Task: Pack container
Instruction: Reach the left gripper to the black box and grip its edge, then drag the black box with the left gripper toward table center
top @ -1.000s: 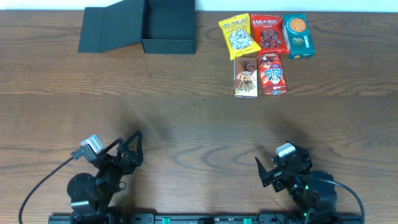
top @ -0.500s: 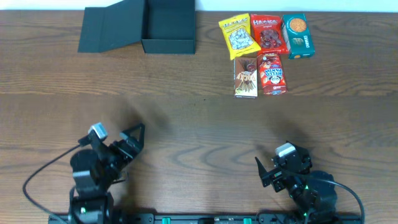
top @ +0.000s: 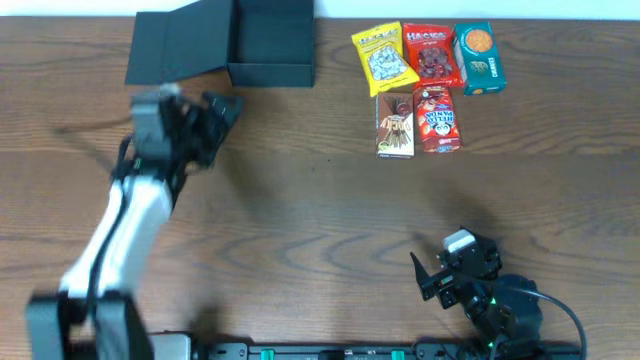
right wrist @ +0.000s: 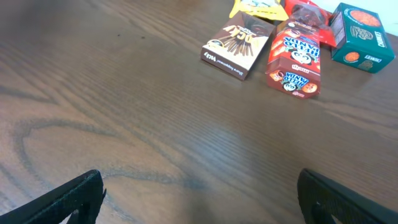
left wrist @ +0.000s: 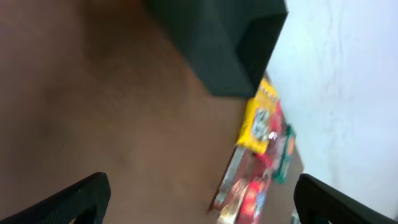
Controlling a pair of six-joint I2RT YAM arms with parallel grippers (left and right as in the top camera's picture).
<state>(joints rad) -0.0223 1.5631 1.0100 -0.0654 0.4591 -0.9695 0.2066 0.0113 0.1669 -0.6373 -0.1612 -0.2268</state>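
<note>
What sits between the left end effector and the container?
Nothing. In the overhead view, only bare table separates the left end effector from the container.

**Left arm** point(top: 135, 215): stretched far forward in a long diagonal, its pale link blurred in the overhead view. The left gripper point(top: 222, 112) points ahead and to the right, its jaws spread wide, one dark tip at each lower corner of the left wrist view.

**Right arm** point(top: 492, 300): folded compactly over its base. The right gripper point(top: 420, 277) faces left, held low, its jaws likewise parted wide.
</note>
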